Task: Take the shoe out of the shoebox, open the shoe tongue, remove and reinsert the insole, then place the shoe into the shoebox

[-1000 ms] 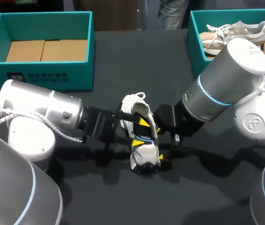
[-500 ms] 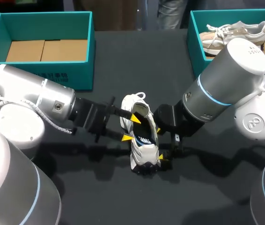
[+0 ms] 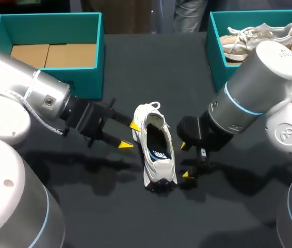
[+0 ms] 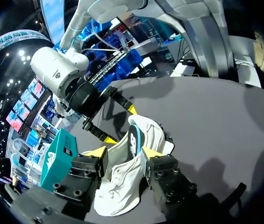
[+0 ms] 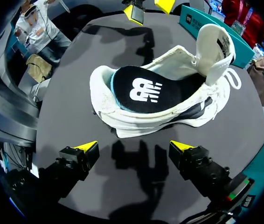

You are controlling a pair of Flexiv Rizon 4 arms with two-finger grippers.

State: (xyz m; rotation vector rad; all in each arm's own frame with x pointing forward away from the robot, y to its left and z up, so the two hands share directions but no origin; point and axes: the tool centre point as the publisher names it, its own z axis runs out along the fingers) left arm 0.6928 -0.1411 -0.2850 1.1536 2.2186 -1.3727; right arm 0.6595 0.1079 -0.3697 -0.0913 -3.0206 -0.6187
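A white shoe [image 3: 155,152] lies on the black table with its tongue [image 5: 213,46] lifted and its black insole [image 5: 141,88] lying inside. My left gripper [image 3: 130,135] stands open just left of the shoe, nothing between its fingers. In the left wrist view the shoe [image 4: 122,186] is directly ahead of the left gripper [image 4: 123,152]. My right gripper [image 3: 185,160] is open at the shoe's right side, a short gap away. In the right wrist view the shoe [image 5: 155,102] lies ahead of the right gripper [image 5: 134,147], with the left gripper [image 5: 149,7] beyond it.
A teal shoebox [image 3: 48,82] with a cardboard floor stands at the back left. A second teal box [image 3: 215,51] at the back right holds a beige shoe [image 3: 259,36]. Black tabletop [image 3: 151,217] lies in front of the shoe.
My left gripper has drawn back to the left, out of the shoe's opening, and its fingers have narrowed a little. My right gripper has shifted right, away from the shoe's side.
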